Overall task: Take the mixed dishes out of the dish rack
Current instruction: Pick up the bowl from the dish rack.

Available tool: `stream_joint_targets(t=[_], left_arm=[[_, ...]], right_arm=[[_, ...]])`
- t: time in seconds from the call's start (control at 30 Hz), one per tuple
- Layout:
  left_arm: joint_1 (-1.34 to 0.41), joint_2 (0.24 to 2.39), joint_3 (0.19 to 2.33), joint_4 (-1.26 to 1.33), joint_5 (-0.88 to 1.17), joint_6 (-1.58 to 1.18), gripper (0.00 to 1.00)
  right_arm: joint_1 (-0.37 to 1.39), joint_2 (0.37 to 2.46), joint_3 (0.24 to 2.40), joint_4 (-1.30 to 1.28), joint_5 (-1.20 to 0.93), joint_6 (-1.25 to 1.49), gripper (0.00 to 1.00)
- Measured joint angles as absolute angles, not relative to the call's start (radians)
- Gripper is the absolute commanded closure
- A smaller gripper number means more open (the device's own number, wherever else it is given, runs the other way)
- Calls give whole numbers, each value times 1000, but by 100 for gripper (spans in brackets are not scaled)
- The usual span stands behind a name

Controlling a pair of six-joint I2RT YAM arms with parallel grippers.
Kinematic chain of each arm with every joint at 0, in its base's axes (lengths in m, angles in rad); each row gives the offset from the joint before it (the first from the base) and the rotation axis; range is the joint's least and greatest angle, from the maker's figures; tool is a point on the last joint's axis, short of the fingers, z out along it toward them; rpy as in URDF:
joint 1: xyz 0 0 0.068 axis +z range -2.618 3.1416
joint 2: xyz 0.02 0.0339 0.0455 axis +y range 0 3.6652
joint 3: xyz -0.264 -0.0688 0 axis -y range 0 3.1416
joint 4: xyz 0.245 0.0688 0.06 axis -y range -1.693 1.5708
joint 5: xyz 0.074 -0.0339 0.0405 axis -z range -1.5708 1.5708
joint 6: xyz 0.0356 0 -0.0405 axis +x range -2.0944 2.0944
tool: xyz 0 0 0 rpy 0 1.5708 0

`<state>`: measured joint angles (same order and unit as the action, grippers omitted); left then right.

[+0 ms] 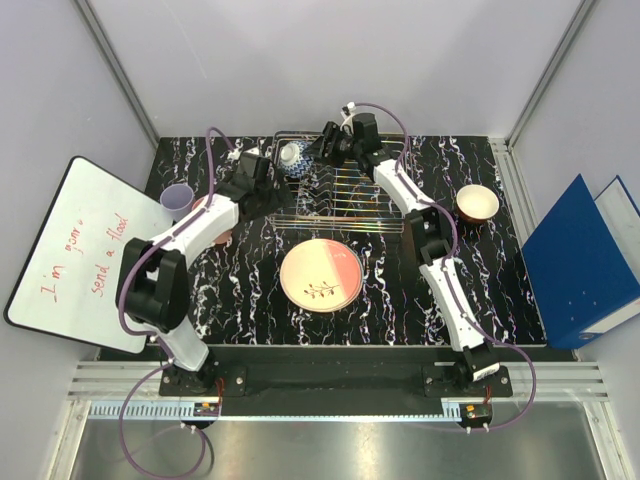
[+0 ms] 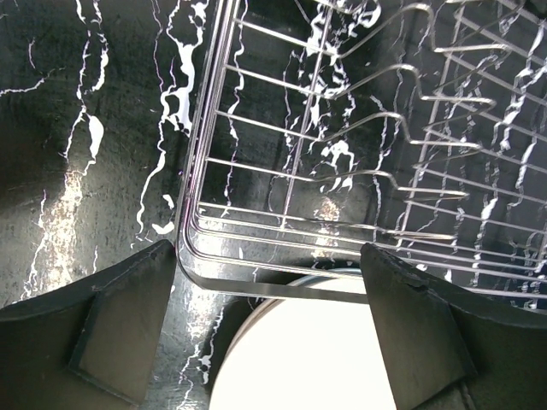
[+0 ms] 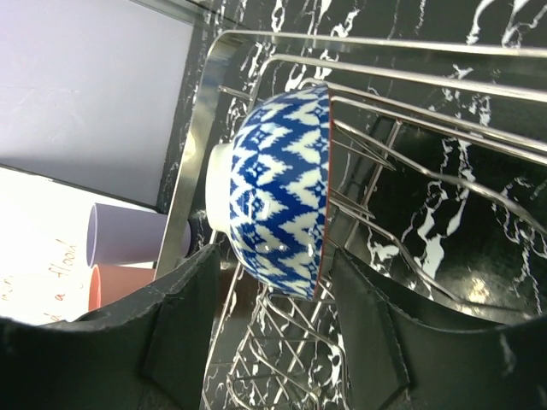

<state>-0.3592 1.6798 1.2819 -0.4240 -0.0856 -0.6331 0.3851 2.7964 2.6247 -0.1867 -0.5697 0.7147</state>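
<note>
Cream/pink plate (image 1: pixel 320 277): lies flat, nearer you than both pincers.
L pincer (image 2: pixel 267 256): yours gapes wide, empty; dish rack (image 2: pixel 342 171) corner just past tips.
R pincer (image 3: pixel 273 256): fingers straddle blue-white bowl (image 3: pixel 278 192), on edge in dish rack; whether it's gripped u can't tell.

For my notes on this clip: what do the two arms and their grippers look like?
Both arms match: the left arm and right arm have white links joined by black joints. A purple cable loops along each. The left gripper and right gripper have broad, flat, matte black fingers. No markings show.
</note>
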Motion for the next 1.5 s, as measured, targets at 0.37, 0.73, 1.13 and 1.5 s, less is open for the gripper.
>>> stream_joint_targets(t=[0.37,0.73,1.13,1.5], left_arm=[[-367,1721,1282,-424,-68,-625,11],[-369,1722,1282,-427,-56,-625,11],[-374,1723,1282,-424,-39,-625,11],[-376,1726,1282,-421,-36,-626,11]], right_arm=[[386,2836,2647,-83,-626,761,41],[390,2869,2628,127,-725,892,55],[411,2911,2635,216,-825,969,56],[421,2874,2568,180,-820,867,46]])
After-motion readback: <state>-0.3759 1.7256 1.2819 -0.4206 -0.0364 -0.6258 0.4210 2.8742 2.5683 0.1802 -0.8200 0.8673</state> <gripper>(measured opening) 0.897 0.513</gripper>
